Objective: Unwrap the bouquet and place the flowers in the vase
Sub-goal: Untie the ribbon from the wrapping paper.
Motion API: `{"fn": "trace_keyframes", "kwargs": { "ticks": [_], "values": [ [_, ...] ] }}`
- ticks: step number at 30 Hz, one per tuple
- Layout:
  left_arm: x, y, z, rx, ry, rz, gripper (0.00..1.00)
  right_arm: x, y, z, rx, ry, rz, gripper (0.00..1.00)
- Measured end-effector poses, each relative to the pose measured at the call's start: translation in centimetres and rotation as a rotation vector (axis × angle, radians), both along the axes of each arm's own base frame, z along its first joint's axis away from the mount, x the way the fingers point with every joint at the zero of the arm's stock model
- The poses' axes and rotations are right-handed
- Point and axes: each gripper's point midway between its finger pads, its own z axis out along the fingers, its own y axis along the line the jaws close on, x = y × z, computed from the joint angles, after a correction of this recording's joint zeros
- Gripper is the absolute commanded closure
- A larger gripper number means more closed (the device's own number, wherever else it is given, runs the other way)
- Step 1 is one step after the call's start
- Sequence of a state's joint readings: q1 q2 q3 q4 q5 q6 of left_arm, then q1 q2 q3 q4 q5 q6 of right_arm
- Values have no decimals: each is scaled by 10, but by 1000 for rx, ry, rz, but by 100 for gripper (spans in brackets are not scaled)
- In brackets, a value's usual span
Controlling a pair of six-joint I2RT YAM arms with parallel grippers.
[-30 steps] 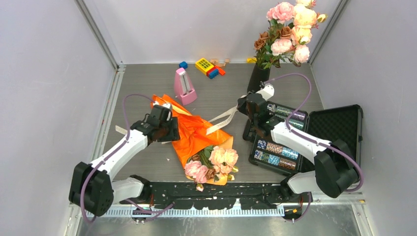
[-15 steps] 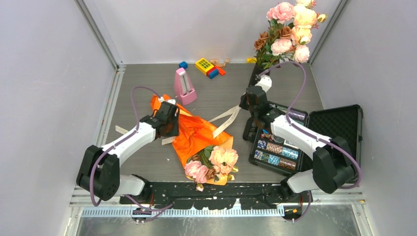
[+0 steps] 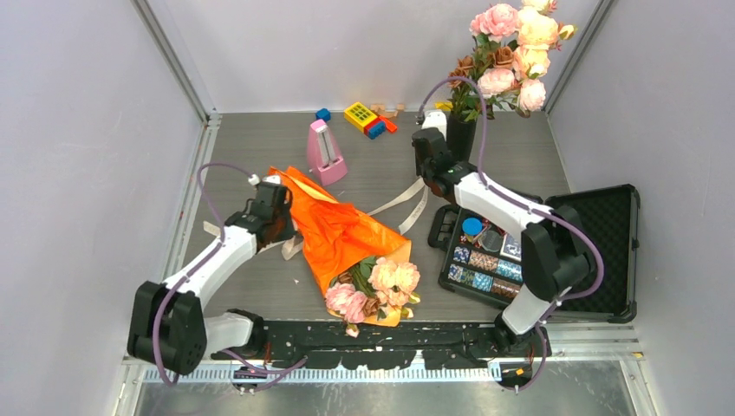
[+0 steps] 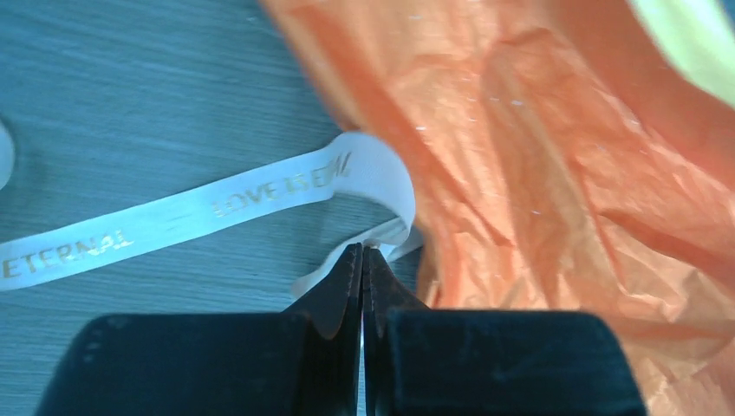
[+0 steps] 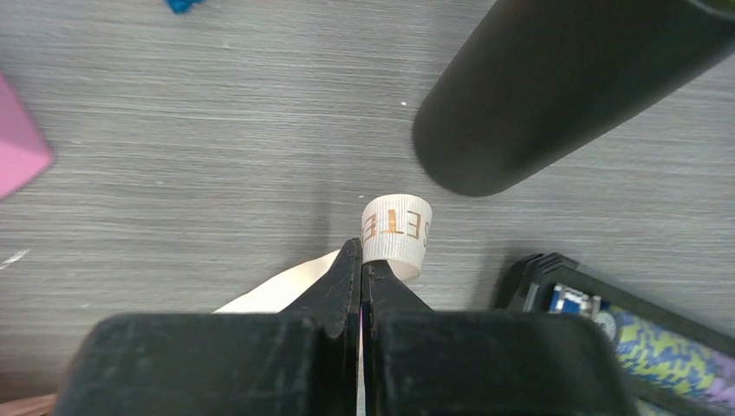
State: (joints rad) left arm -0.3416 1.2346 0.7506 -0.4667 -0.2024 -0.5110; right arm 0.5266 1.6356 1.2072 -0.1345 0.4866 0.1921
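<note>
Left gripper (image 4: 362, 253): pinched shut on ribbon (image 4: 260, 186), beside orange paper (image 4: 563, 173).
Right gripper (image 5: 362, 260): clamped on the ribbon's far end, near vase (image 5: 563, 87).
Bouquet (image 3: 360, 260): lying between the arms, wrapped.
Risks: ribbon slipping from the thin pinch; pull dragging the bouquet; right arm toppling the vase.
Lettering: gold "LOVE IS ETERNAL".

The left arm (image 3: 217, 260) and right arm (image 3: 498, 198) have white shells, black joints, a looping purple cable (image 3: 217, 165) each, and flat black fingers (image 4: 334, 299) tapering to points.
</note>
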Motion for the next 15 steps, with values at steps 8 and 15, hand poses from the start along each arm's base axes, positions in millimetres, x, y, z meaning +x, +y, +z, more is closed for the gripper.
{"fn": "trace_keyframes", "kwargs": {
  "ticks": [8,15],
  "values": [
    [-16,36,-11,-125,25,156,82,17,-13,-26,-206,72,-24,43],
    [-31,54,-21,-205,41,277,31,1,-14,-26,-204,145,9,20]
  ]
}}
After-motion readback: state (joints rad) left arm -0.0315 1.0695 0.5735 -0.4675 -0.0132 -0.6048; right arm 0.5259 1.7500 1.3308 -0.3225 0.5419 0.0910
